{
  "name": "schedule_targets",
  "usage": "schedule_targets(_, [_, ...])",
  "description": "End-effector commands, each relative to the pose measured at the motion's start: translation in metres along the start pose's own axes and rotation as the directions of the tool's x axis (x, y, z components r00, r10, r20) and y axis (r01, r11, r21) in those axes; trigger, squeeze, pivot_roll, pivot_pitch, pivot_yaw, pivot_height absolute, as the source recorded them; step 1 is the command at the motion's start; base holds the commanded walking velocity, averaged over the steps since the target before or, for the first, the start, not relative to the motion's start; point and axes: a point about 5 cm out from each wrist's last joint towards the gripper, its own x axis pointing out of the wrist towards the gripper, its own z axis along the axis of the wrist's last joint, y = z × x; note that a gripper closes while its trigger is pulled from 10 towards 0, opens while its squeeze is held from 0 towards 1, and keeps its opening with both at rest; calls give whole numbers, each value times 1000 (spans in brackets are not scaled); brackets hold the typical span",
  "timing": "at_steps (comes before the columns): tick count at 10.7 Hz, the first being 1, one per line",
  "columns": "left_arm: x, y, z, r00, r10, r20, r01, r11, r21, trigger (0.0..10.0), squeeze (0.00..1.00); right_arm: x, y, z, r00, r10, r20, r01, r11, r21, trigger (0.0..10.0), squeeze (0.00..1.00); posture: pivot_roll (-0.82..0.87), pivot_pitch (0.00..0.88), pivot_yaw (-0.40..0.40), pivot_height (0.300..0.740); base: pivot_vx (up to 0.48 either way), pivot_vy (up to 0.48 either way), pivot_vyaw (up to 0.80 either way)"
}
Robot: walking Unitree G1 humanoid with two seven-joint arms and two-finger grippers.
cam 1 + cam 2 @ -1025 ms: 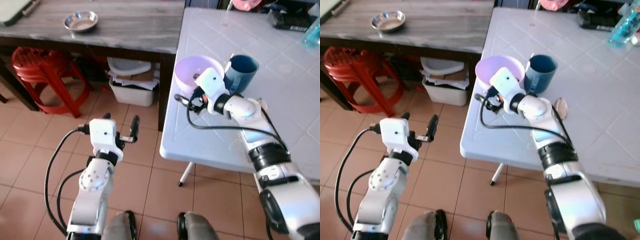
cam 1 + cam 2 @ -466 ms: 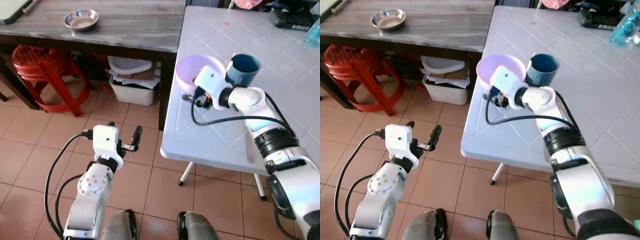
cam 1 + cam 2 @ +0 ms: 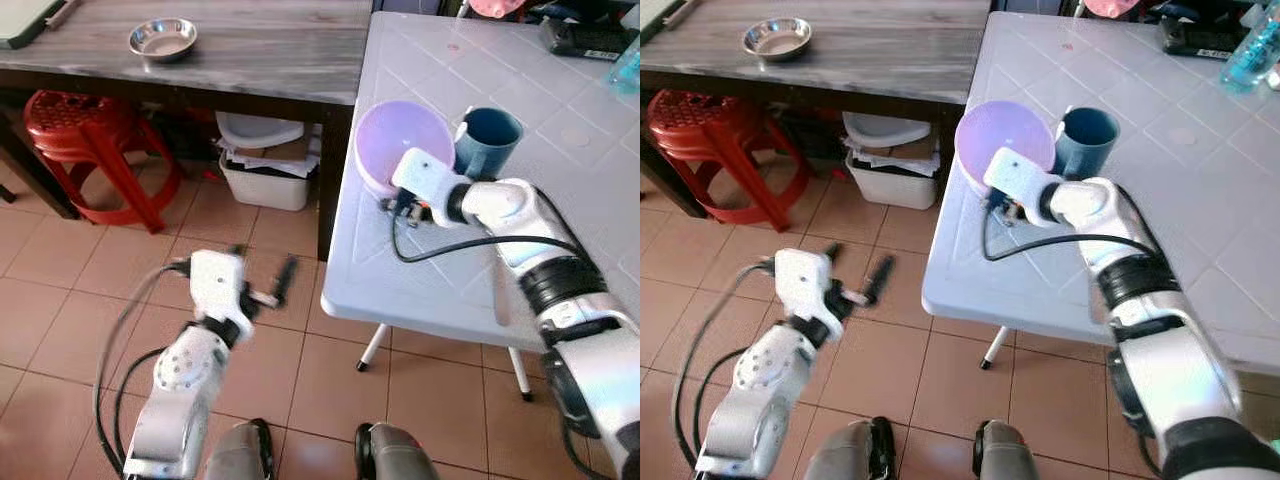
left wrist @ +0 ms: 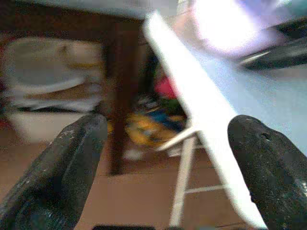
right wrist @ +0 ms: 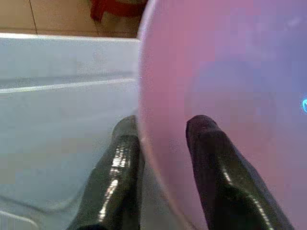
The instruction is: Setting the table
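— Two vessels on the white plastic table, correct?
— Yes: one lilac plastic bowl, round and smooth, tilted near the table's edge, and one dark blue cup just beside it.
— Who has the bowl?
— One gripper, the right gripper; its two glossy black fingers pinch the bowl's rim, one inside, one outside.
— And the left gripper?
— Fingers spread wide, holding nothing, high over the tiled floor.
— Anything else countable?
— One steel dish on the grey wooden table, one red stool beneath it. No readable writing.
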Motion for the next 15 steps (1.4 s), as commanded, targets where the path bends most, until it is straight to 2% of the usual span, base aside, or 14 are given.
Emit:
schedule_targets(1, [-2,-8,5,996,-87,22,87,996,-16,10000,0,-3,-7,4,1000,-7,-5,7,999,-36,0,0,-32,173,19,740,0,0,0])
schedule_targets(4, [-3,-11,6,991,-132,35,133,990,-38,10000,0,-8,-14,0,999,-40,-20,38,997,-65,0,0,-40,175,15,740,0,0,0])
schedule_targets(7, [-3,-13,4,989,-143,31,144,989,-41,10000,0,-13,-14,-5,999,-33,-20,31,995,-96,0,0,-48,176,14,740,0,0,0])
schedule_targets(9, [-2,-12,3,991,-132,26,133,990,-44,10000,0,-12,-7,-8,999,-34,-1,33,995,-95,0,0,-48,175,16,740,0,0,0])
schedule_targets(11, [1,-7,-2,997,-75,-18,74,997,-18,10000,0,-10,-1,-6,999,-34,36,37,995,-95,0,0,-49,175,18,740,0,0,0])
schedule_targets(13, [5,4,2,999,30,21,-30,1000,-2,10000,0,-2,16,13,974,-75,214,94,993,-78,0,0,-53,165,25,740,0,148,0])
schedule_targets(14, [7,9,5,997,72,40,-71,997,-21,10000,0,-1,26,19,954,-93,285,117,991,-70,2275,0,-60,153,18,740,0,480,0])
schedule_targets(15, [12,16,5,989,137,47,-132,986,-106,10000,0,0,51,22,919,-89,385,105,994,-20,10000,0,-70,148,22,740,0,480,0])
